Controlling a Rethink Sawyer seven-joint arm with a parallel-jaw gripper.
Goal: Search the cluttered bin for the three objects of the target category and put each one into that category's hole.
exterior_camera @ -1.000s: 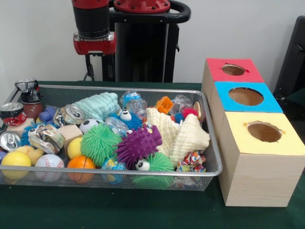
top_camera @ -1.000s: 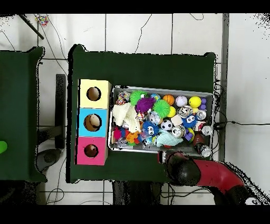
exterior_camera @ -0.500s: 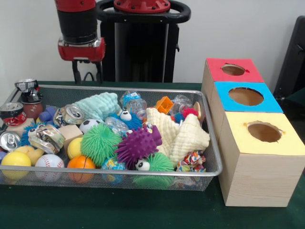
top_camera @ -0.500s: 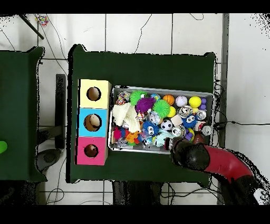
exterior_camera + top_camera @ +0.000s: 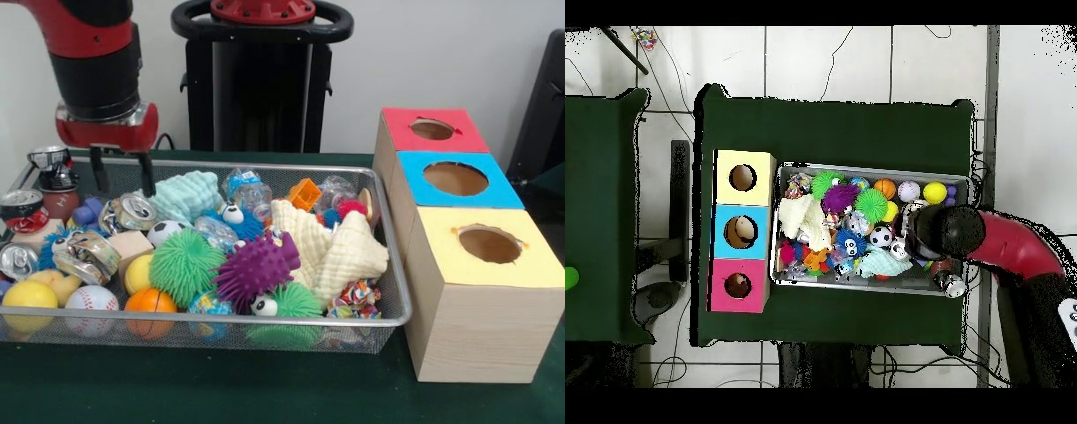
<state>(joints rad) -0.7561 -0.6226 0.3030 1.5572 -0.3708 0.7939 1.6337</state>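
The bin is a wide silver wire-mesh basket heaped with toys, balls, cloths and cans; it also shows in the overhead view. My gripper hangs open and empty over the bin's left end, just above a crushed silver can. Beside the bin stand three wooden boxes with round holes in their tops: red, blue and yellow. In the overhead view the arm's wrist covers the bin's right end and hides the gripper.
More crushed cans lie at the left end, with a baseball, a yellow ball and an orange ball in front. A green spiky ball, a purple spiky toy and a cream cloth fill the middle.
The arm has swung from behind the bin to over its left end in the front view. The gripper has stayed open. Nothing in the bin has moved.
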